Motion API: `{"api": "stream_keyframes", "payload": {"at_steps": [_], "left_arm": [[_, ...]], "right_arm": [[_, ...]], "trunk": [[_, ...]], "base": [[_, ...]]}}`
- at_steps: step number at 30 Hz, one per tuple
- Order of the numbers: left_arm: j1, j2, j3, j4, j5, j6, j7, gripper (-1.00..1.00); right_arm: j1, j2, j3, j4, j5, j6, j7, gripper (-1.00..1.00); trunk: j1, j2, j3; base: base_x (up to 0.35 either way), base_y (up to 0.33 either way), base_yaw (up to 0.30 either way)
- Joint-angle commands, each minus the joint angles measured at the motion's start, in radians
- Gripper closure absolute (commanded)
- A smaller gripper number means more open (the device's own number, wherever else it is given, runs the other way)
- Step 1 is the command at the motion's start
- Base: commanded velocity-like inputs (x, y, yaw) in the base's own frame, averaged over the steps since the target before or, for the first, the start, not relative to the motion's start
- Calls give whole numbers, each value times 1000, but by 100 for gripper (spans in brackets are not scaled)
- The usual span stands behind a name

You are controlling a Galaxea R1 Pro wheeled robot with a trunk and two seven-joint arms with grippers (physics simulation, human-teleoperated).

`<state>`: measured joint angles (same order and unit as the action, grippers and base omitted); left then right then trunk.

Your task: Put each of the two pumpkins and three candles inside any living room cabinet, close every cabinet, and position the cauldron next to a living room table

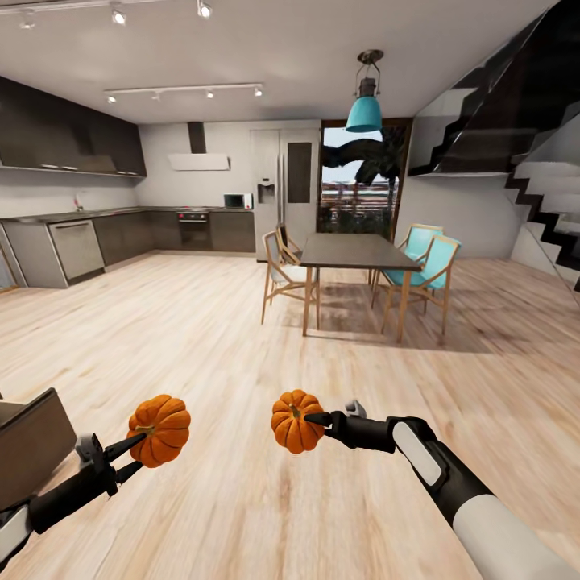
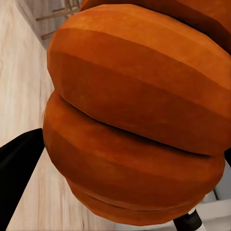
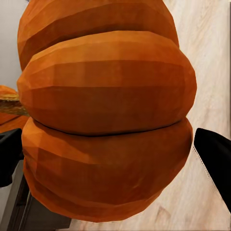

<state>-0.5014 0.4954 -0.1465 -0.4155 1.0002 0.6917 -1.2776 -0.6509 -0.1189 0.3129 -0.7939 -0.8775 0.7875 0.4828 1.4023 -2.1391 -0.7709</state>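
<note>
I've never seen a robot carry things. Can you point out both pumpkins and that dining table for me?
Left pumpkin (image 1: 161, 429): head view, on its ribbed side, held by the left gripper (image 1: 135, 453).
Right pumpkin (image 1: 292, 420): head view, on its orange body, held by the right gripper (image 1: 316, 420).
Dining table (image 1: 354, 251): head view, on its dark top.

I'm holding both arms low and forward, reaching toward each other. My left gripper (image 1: 142, 449) is pinching a pumpkin (image 1: 162, 429) from its near-left side, fingers angled up and right. My right gripper (image 1: 316, 420) is clamping the other pumpkin (image 1: 295, 421), fingers pointing left.
</note>
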Motion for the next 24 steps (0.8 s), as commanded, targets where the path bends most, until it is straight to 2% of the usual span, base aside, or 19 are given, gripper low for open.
{"api": "stream_keyframes", "payload": {"at_steps": [1, 15, 24], "left_arm": [[-1, 1, -3, 0, 11, 11, -2, 100], [-1, 1, -3, 0, 11, 11, -2, 100], [-1, 1, -3, 0, 11, 11, -2, 100]], "right_arm": [[-1, -1, 2, -1, -12, 4, 2, 100], [-1, -1, 2, -1, -12, 4, 2, 100], [-1, -1, 3, 1, -12, 4, 2, 100]], "trunk": [[0, -1, -1], [0, -1, -1], [0, -1, -1]], "base": [[317, -72, 0], [317, -72, 7], [317, -72, 145]]}}
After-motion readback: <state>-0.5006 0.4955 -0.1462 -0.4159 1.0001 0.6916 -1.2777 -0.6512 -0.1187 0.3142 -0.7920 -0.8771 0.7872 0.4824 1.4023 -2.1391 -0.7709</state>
